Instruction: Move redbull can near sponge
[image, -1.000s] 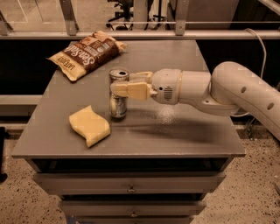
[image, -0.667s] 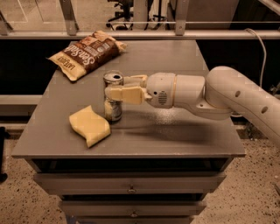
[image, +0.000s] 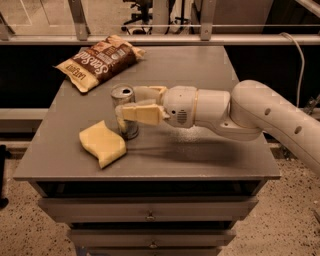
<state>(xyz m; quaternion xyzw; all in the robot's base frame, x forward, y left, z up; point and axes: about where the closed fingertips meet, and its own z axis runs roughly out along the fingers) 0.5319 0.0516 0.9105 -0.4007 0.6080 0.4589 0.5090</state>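
Note:
The redbull can (image: 123, 95) is a slim silvery can with a shiny top, upright on the grey table (image: 210, 150), just right of the sponge. The sponge (image: 102, 144) is flat, pale yellow, with wavy edges, and lies at the table's front left. My gripper (image: 128, 104) reaches in from the right and is open around the can, one cream finger behind it and one in front (image: 142, 114). The front finger hides the can's middle. I cannot tell whether the can's base touches the sponge's edge.
A brown chip bag (image: 100, 61) lies at the table's back left. My white arm (image: 250, 112) stretches across the right half of the table. Drawers (image: 150, 216) sit under the tabletop. A railing runs behind the table.
My gripper has carried the can to the left, closer to the sponge. The sponge and the chip bag have not moved.

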